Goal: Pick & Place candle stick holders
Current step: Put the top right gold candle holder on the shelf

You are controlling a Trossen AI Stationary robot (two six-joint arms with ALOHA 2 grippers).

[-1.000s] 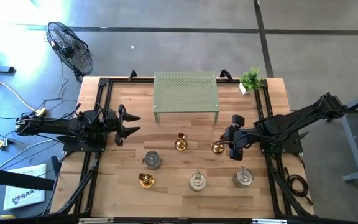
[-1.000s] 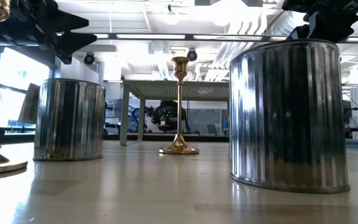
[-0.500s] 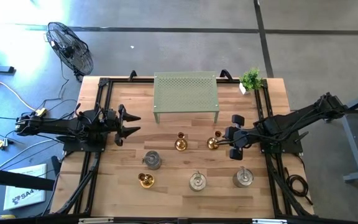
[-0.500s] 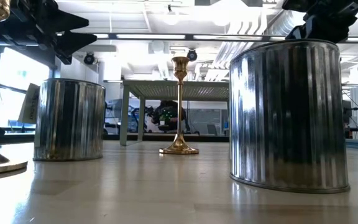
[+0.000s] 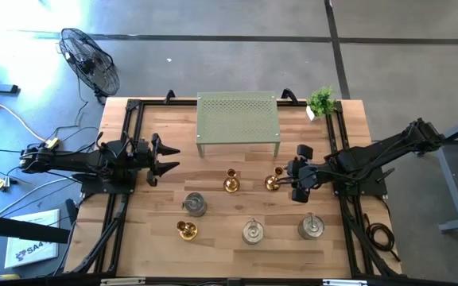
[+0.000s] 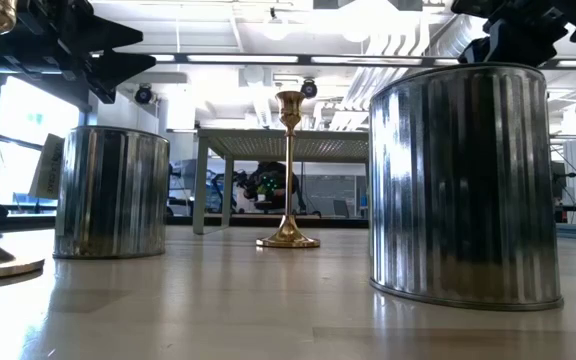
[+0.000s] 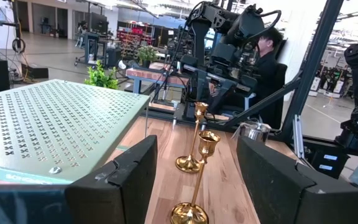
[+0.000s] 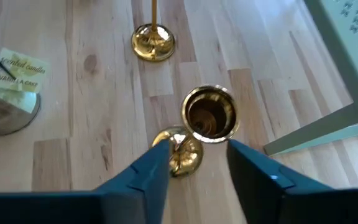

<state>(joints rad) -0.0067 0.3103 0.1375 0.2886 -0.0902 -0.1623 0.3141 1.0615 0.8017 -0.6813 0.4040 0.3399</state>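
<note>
My right gripper (image 8: 192, 163) hangs over the right half of the tabletop, its fingers narrowly parted on either side of a brass holder (image 8: 209, 114), whose stem leans between them; I cannot tell whether they touch it. In the high view that holder (image 5: 273, 183) stands just off the fingertips, near the front right leg of the green perforated stand (image 5: 238, 117), which fills the middle of the far edge. A second brass holder (image 5: 230, 183) stands close beside it toward the centre, and a third (image 5: 186, 230) nearer the front edge. I count three silver-grey holders (image 5: 252, 231) as well, well apart along the front half. A small potted plant (image 5: 321, 101) occupies the far right corner. My left gripper (image 5: 165, 160) waits with fingers apart at the left edge. The tabletop (image 5: 221, 254) is pale wooden planks; a fan (image 5: 90, 59) stands on the grey floor beyond.
</note>
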